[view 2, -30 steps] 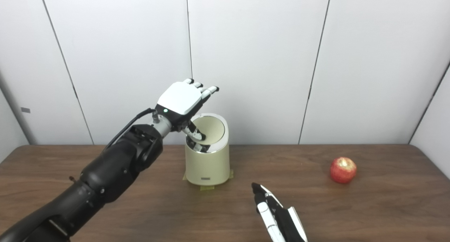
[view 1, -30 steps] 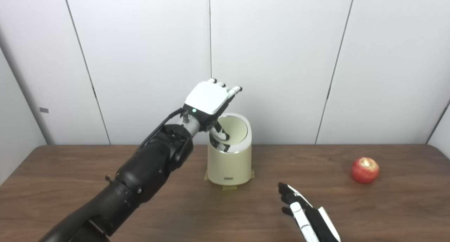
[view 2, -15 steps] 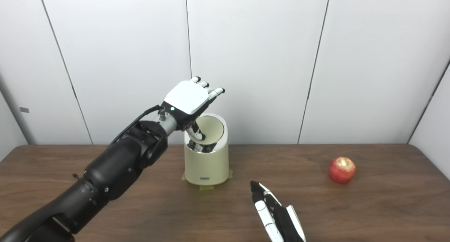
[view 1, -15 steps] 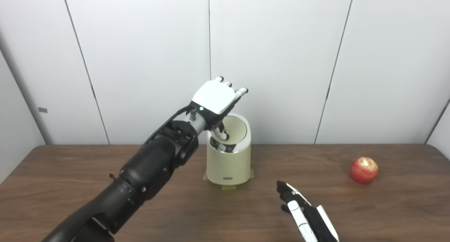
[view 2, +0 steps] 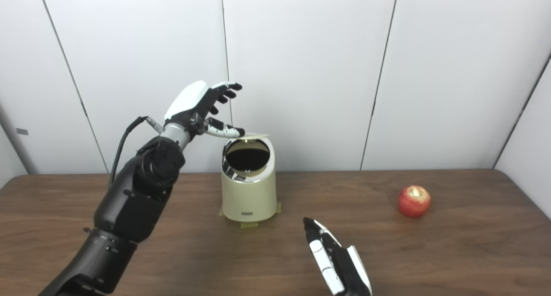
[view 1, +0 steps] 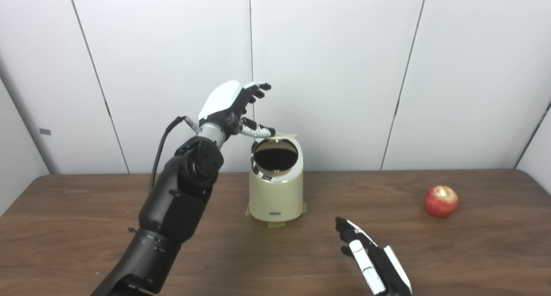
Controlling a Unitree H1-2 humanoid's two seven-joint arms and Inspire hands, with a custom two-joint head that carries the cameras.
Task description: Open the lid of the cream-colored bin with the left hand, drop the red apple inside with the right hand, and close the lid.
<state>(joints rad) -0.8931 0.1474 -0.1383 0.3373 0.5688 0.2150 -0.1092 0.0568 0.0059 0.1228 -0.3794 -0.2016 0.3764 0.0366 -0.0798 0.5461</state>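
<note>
Dark wooden table (view 1: 86, 227), lid up, apple waiting.

Nearest, the black-and-white right hand (view 1: 372, 261) lies low over the tabletop, fingers extended and empty. Beyond it stands the cream-colored cylindrical bin (view 1: 275, 188), its thin round lid (view 1: 282, 136) tipped up nearly level above the dark mouth, with the left hand (view 1: 230, 106) spread wide beside it, thumb at the lid's edge. Well off to the right rests the round red apple (view 1: 441, 201): probably firm, smooth and apt to roll, so best cupped around its widest girth from above.

Black arms, white-backed left hand (view 1: 224, 100), black cable (view 1: 161, 139)
</note>
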